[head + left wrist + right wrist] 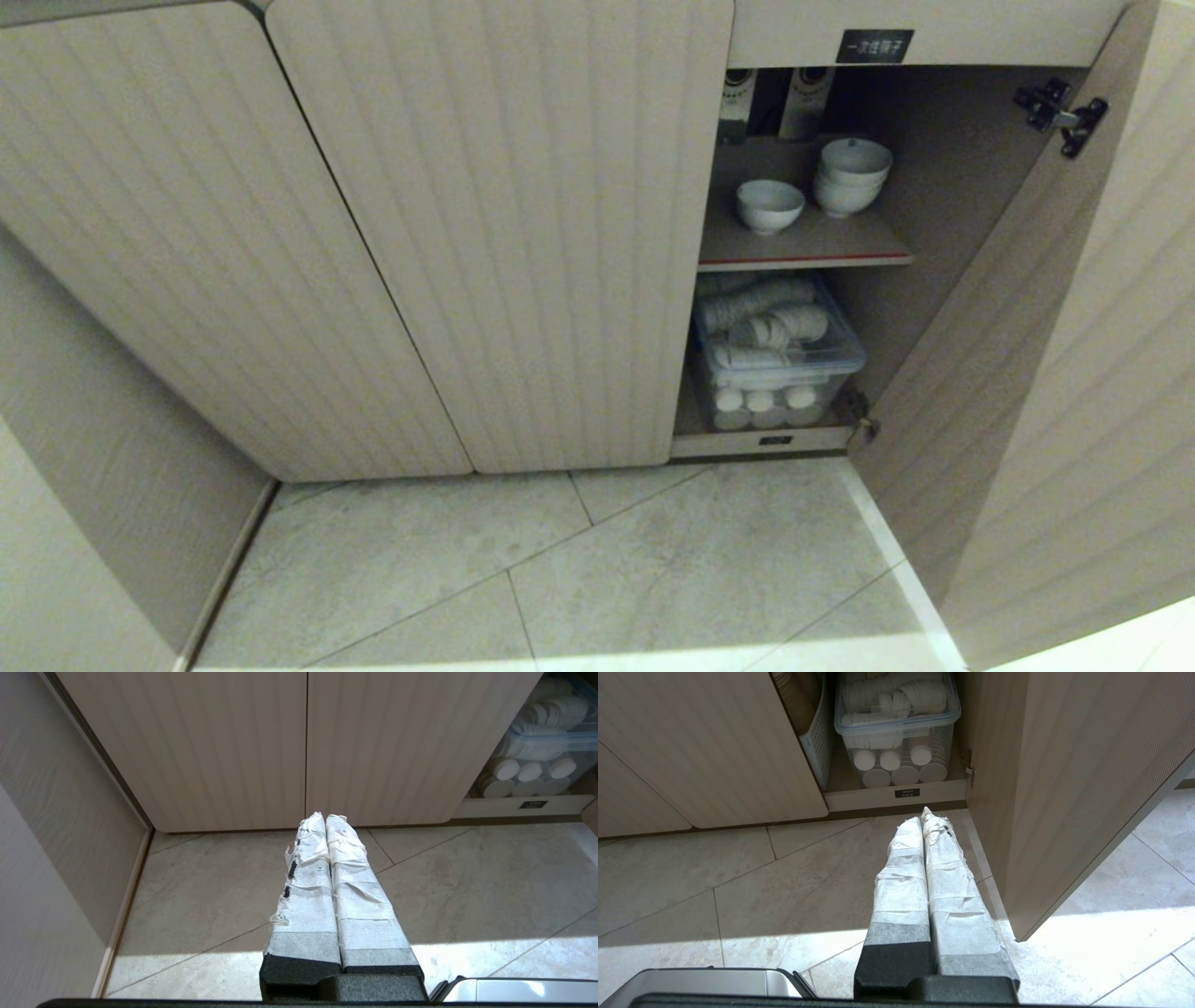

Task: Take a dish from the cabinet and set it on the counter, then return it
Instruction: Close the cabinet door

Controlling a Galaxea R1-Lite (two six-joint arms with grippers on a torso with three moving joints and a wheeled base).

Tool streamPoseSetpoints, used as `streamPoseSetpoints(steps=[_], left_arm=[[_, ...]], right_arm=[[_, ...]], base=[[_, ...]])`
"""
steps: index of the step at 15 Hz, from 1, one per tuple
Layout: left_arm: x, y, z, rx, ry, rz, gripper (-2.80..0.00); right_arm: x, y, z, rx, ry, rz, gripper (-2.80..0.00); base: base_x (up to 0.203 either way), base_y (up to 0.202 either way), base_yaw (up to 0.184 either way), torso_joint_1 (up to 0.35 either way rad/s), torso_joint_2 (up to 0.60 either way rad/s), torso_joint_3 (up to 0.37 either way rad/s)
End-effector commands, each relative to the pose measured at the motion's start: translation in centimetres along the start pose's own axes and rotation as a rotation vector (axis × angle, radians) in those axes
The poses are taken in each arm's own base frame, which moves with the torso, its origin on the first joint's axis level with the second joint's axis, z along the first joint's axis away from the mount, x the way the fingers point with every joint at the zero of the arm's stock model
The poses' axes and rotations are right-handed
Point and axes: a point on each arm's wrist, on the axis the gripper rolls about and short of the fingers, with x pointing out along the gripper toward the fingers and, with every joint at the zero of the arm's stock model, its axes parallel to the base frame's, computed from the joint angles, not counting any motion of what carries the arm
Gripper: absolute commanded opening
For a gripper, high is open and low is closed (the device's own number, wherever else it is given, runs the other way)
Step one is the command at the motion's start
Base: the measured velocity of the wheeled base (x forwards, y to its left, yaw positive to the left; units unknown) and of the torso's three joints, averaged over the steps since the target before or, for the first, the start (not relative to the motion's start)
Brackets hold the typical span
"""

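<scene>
The cabinet (495, 233) has beige ribbed doors; its right door (1027, 355) stands open. On the red-edged shelf (803, 252) sits a single white bowl, the dish (770, 205), with a short stack of white bowls (851, 175) behind it to the right. The counter is out of view. Neither arm shows in the head view. My left gripper (325, 817) hangs shut and empty over the floor tiles before the closed doors. My right gripper (923, 817) is shut and empty too, held back from the cabinet, pointing toward the open compartment.
Under the shelf a clear lidded bin (780, 359) of white cups and lids fills the lower compartment, seen also as the bin (896, 723) beside a white basket (817, 742). A black label (874, 45) sits above the opening. A wall (103, 448) closes the left side.
</scene>
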Motion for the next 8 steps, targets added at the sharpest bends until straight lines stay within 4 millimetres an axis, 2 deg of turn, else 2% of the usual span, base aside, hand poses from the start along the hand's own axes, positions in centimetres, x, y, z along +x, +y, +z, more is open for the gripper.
streamPoseSetpoints(steps=[1, 8], left_arm=[[0.00, 0.00, 0.00, -0.001, 0.000, 0.000, -2.80], [0.00, 0.00, 0.00, -0.002, 0.000, -0.001, -2.80]], right_arm=[[0.01, 0.00, 0.02, 0.001, 0.000, 0.001, -2.80], [0.02, 0.00, -0.02, 0.000, 0.002, 0.001, -2.80]], base=[[0.000, 0.000, 0.000, 0.000, 0.00, 0.000], [0.000, 0.000, 0.000, 0.000, 0.00, 0.000]])
